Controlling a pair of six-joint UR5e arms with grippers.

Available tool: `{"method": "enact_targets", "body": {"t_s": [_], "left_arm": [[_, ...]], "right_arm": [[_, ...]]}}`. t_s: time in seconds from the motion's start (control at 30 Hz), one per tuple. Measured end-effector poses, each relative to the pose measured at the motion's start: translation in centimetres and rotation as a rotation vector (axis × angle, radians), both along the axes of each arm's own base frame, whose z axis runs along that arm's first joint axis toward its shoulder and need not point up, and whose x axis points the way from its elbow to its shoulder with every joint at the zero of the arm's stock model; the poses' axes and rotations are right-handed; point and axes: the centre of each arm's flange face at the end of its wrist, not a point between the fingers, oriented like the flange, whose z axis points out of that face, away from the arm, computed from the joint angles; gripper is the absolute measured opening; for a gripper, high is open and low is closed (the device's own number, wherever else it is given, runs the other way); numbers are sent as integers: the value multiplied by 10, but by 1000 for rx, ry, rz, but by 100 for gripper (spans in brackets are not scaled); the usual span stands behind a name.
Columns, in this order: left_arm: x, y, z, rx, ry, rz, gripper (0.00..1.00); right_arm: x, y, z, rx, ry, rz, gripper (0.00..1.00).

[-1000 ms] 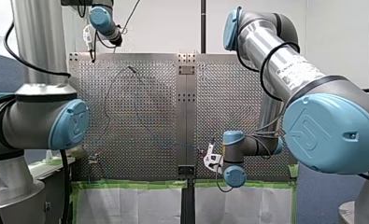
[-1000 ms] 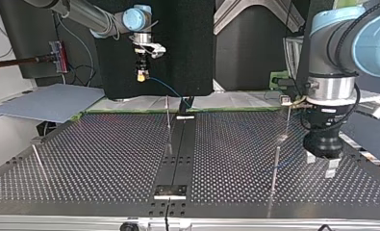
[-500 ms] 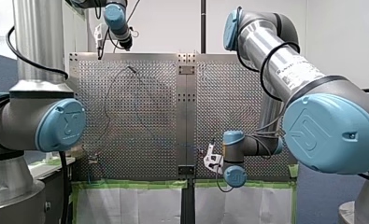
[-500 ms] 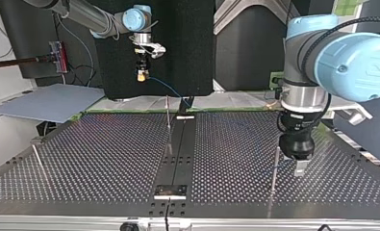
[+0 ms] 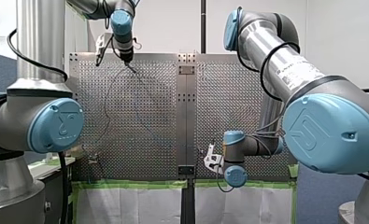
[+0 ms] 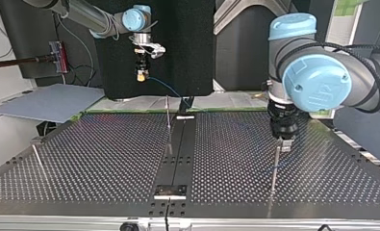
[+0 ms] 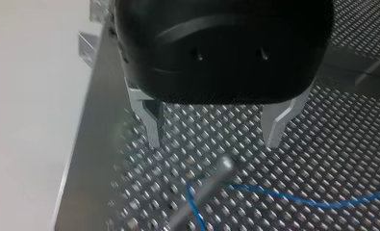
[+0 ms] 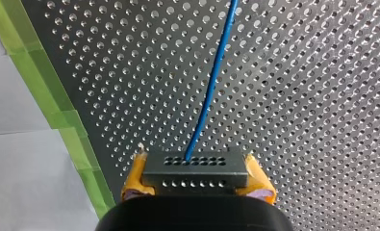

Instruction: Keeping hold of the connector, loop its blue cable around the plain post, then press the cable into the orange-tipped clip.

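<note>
My right gripper (image 8: 196, 179) is shut with its yellow pads on the black connector (image 8: 196, 166). The blue cable (image 8: 211, 82) runs from the connector away over the perforated table. In the top view that gripper (image 6: 141, 74) hangs above the table's far edge at the left. My left gripper (image 7: 214, 137) is open, its metal fingers (image 7: 151, 126) apart with nothing between them. It hovers just above the tip of a plain post (image 7: 204, 187), and the cable (image 7: 293, 198) passes by that post. In the top view the left gripper (image 6: 284, 140) sits over the post (image 6: 274, 168). I cannot make out an orange-tipped clip.
A thin post (image 6: 168, 120) stands by the dark centre rail (image 6: 180, 154), and a further post (image 6: 39, 161) stands at the top view's left. Green tape (image 8: 57, 125) lines the table edge near my right gripper. A grey board (image 6: 48, 103) lies beyond the table.
My left arm has swung in from the table's side edge, leftward in the top view, and its gripper now hangs over the plain post. My right arm has not moved.
</note>
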Motion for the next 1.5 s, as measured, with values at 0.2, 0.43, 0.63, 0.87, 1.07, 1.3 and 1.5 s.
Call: {"method": "enact_targets", "body": {"t_s": [0.2, 0.43, 0.63, 0.87, 1.07, 1.3, 1.5], "left_arm": [[-5, 4, -3, 7, 50, 13, 100], [-13, 6, -7, 19, 114, 16, 100], [-21, 7, -9, 28, 169, 17, 100], [-27, 7, -7, 30, 180, 21, 100], [-31, 12, -1, 44, 166, 55, 100], [-36, 18, 7, 61, 150, 88, 100], [-37, 20, 8, 64, 148, 92, 100]], "right_arm": [[0, 1, 0, 2, 2, 1, 0], [0, 0, 0, 3, 2, 0, 0], [0, 1, -1, 8, 8, 1, 0], [0, 2, -1, 9, 10, 3, 0], [1, 3, -1, 9, 11, 6, 0], [2, 4, -1, 7, 10, 8, 0], [3, 4, -1, 6, 9, 10, 0]]}}
